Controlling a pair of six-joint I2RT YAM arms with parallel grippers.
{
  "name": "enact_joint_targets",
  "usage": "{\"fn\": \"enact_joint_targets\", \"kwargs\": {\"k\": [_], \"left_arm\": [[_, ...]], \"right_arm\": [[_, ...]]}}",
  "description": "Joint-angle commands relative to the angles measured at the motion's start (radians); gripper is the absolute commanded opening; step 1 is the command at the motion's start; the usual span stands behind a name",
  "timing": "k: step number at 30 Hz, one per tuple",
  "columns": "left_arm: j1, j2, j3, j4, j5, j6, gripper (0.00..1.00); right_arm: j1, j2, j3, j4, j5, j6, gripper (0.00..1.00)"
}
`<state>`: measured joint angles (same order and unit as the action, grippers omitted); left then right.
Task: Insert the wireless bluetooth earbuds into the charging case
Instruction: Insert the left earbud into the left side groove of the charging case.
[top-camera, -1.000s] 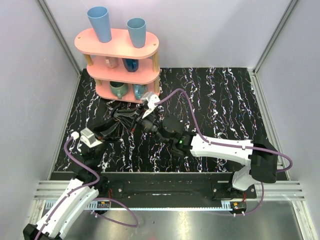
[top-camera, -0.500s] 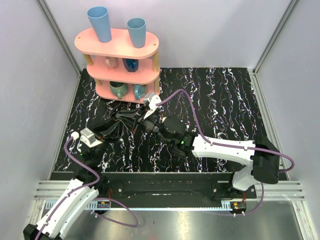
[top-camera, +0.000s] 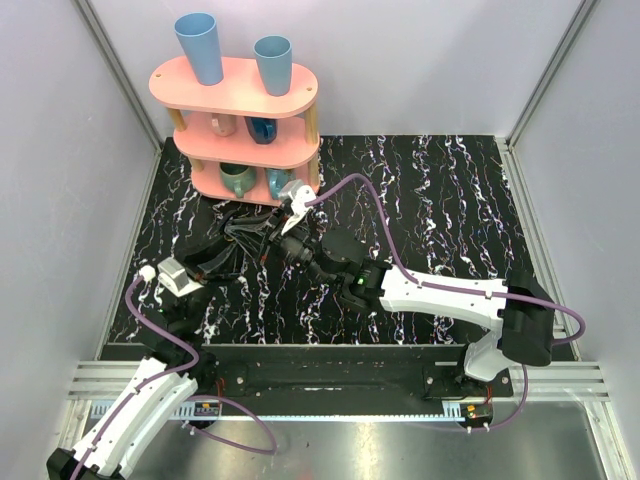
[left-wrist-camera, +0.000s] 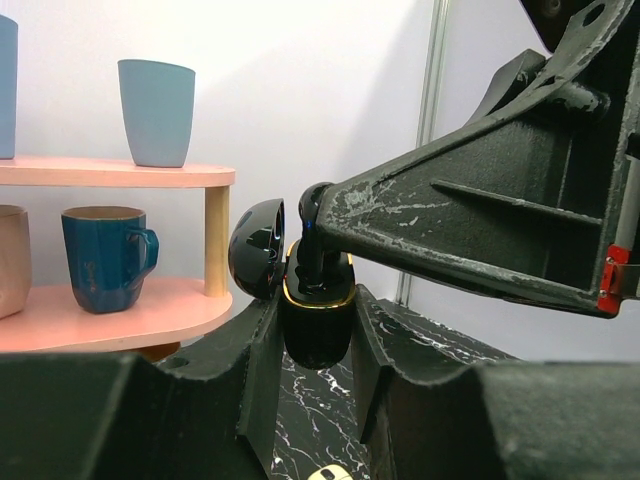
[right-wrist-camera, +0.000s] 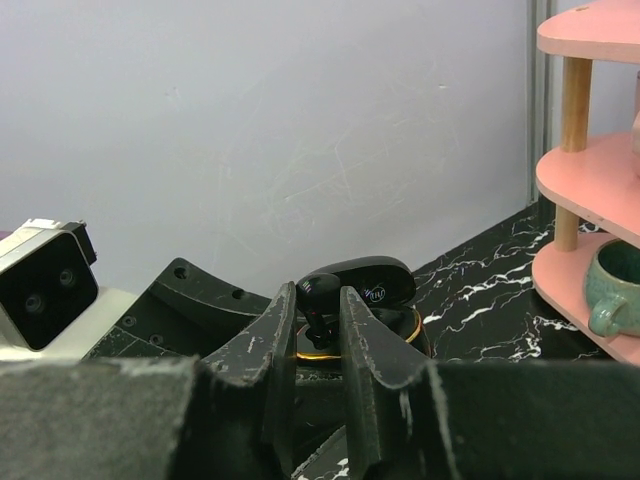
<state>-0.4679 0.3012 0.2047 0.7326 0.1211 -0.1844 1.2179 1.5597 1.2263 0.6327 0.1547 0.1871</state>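
Left gripper (left-wrist-camera: 314, 325): being pressed shut on the sides of the charging case (left-wrist-camera: 318, 348), which is being held high above the worktop (top-camera: 430, 200).
Right gripper (right-wrist-camera: 318, 310): being pinched on one dark earbud (right-wrist-camera: 319, 291), right over the gold-rimmed opening.
Lid (left-wrist-camera: 256, 248): being left hinged open.
Handling: both judged light, stiff and slippery-glossy; the case is best taken by its flat sides, the earbud by its body.
Surface: hard black marbled top.
Room: being crowded by the pink shelf (top-camera: 240, 95) of cups close behind; pale walls all round.
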Motion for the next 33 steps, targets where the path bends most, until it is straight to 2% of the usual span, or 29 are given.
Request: {"fn": "enact_joint_targets", "kwargs": {"k": [1, 18, 26, 33], "left_arm": [[0.002, -0.004, 0.005, 0.091, 0.003, 0.0, 0.0], [0.0, -0.002, 0.01, 0.102, 0.0, 0.003, 0.0], [0.002, -0.004, 0.01, 0.103, -0.003, 0.003, 0.0], [0.002, -0.024, 0.022, 0.08, -0.008, 0.014, 0.0]], "right_arm": [[0.006, 0.007, 0.025, 0.012, -0.021, 0.034, 0.19], [0.003, 0.022, 0.025, -0.05, -0.014, 0.049, 0.19], [0.005, 0.014, 0.007, -0.027, -0.018, 0.046, 0.19], [0.005, 0.02, -0.028, -0.096, 0.008, 0.034, 0.19]]}}
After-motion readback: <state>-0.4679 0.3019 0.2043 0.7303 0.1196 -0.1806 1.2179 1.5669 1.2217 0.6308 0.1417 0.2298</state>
